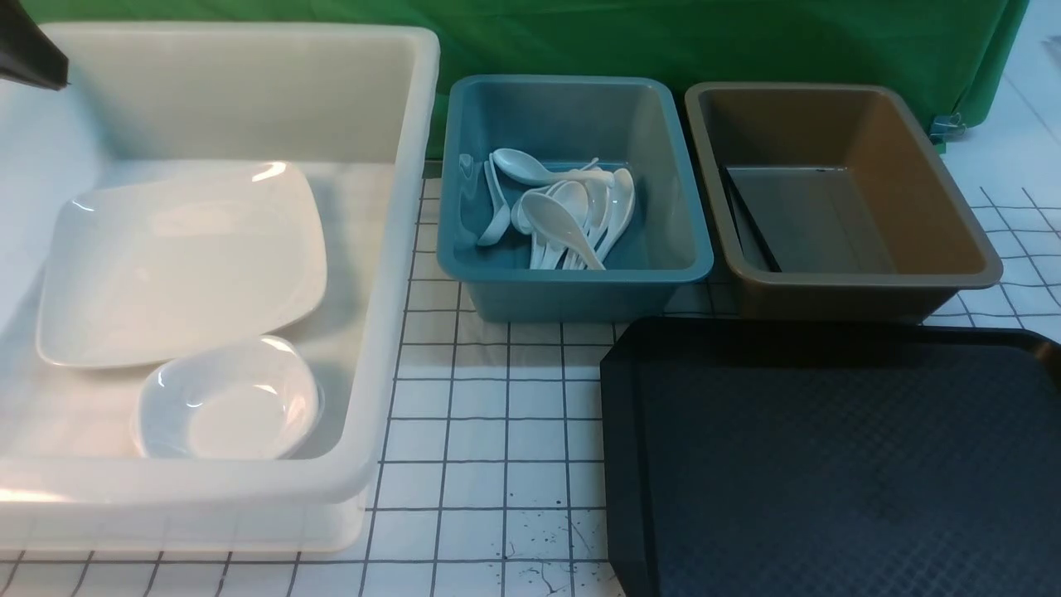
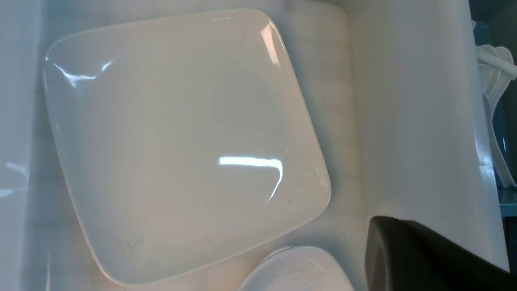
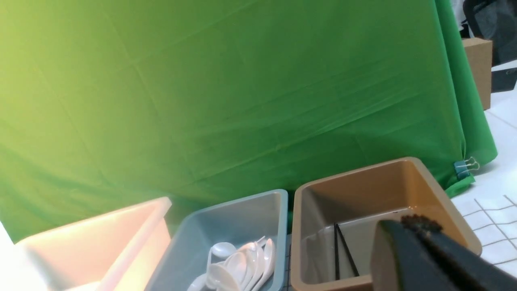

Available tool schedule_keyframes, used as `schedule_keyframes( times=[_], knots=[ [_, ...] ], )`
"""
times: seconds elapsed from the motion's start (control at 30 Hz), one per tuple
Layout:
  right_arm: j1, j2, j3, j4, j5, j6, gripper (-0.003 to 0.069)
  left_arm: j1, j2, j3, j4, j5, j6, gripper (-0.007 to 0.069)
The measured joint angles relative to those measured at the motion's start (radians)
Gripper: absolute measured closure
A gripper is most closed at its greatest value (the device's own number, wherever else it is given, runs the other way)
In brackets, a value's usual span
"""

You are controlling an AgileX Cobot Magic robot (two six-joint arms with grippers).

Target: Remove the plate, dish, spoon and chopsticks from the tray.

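Observation:
The black tray (image 1: 829, 464) lies at the front right with nothing on it. The white plate (image 1: 182, 261) lies in the white bin (image 1: 398, 249), with the small white dish (image 1: 228, 398) in front of it, overlapping its edge. The plate (image 2: 181, 141) and dish (image 2: 299, 270) also show in the left wrist view. Several white spoons (image 1: 564, 211) lie in the blue bin (image 1: 692, 249). The black chopsticks (image 1: 750, 220) lie in the brown bin (image 1: 978, 249). My left gripper (image 2: 377, 226) hangs shut and empty above the white bin. My right gripper (image 3: 400, 226) is shut and empty, raised, facing the bins.
The three bins stand in a row along the back, against a green cloth (image 1: 663, 41). A white gridded table surface (image 1: 497, 414) lies between the white bin and the tray. A dark part of my left arm (image 1: 29, 46) shows at the top left corner.

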Motion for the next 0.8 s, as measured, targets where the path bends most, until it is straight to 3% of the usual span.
schedule_keyframes(
  times=[0.53,0.7,0.8],
  knots=[
    [0.01,0.0,0.0,-0.002,-0.002,0.0,0.0614,0.0,0.0,0.0,0.0,0.0,0.027,0.0624],
    [0.129,-0.001,0.001,-0.006,-0.002,0.0,0.0604,0.0,0.0,0.0,0.001,0.0,0.04,0.0624],
    [0.216,-0.002,0.013,-0.073,-0.011,0.0,0.0599,0.0,0.0,0.0,0.002,0.0,0.042,0.0623]
  ],
)
